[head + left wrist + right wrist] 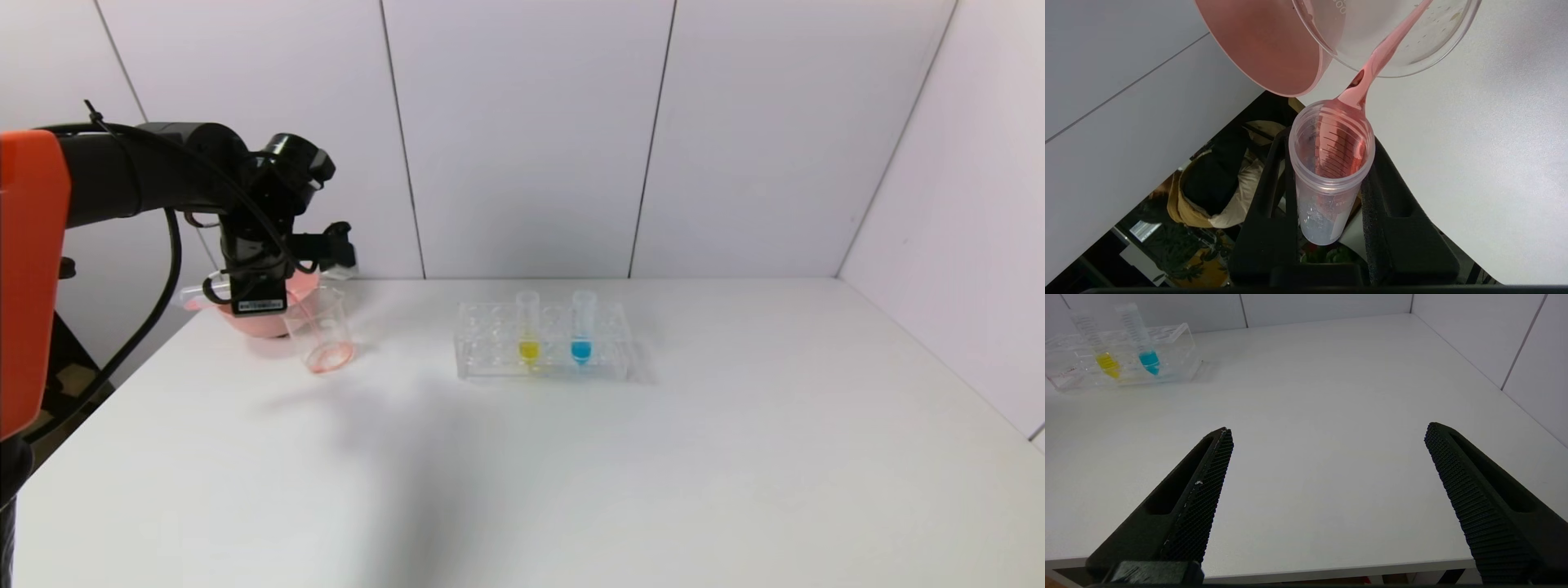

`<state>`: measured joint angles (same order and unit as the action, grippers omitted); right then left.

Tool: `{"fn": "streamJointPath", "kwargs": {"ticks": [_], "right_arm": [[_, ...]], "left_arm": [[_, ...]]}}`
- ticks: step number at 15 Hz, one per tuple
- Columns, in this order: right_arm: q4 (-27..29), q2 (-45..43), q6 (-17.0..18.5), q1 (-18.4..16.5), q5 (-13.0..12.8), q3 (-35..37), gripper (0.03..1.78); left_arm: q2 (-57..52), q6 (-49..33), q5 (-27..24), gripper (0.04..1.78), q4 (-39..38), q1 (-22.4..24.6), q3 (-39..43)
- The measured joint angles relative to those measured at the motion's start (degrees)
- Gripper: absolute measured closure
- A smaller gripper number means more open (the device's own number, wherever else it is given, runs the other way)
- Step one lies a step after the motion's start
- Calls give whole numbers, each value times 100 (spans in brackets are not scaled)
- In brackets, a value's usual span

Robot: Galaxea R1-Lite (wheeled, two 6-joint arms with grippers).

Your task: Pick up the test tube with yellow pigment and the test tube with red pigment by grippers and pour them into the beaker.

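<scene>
My left gripper (260,296) (1331,141) is shut on the test tube with red pigment (1331,171) and holds it tipped, mouth toward the beaker (322,333) (1404,45). A red-pink stream (1372,69) runs from the tube's lip into the beaker, whose bottom is tinted pink. The test tube with yellow pigment (528,328) (1098,347) stands upright in the clear rack (490,359) at the table's middle. My right gripper (1327,435) is open and empty, low over the table's near right edge, out of the head view.
A pink bowl (237,318) (1265,49) sits just behind the beaker at the table's far left. A blue-liquid tube (581,328) (1141,339) stands next to the yellow one in the rack. White walls close the back and right.
</scene>
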<state>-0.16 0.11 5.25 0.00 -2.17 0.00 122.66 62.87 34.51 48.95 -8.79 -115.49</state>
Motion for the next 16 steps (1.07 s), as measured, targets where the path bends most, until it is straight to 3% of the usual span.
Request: {"fn": "streamJointPath", "kwargs": {"ticks": [13,16], "right_arm": [[0,0,0,0,-2,0,10],[0,0,0,0,0,0,10]], "left_arm": [[195,140,730,137,-171,-138,2],[201,343,1122,137,-355,-218,2]]}}
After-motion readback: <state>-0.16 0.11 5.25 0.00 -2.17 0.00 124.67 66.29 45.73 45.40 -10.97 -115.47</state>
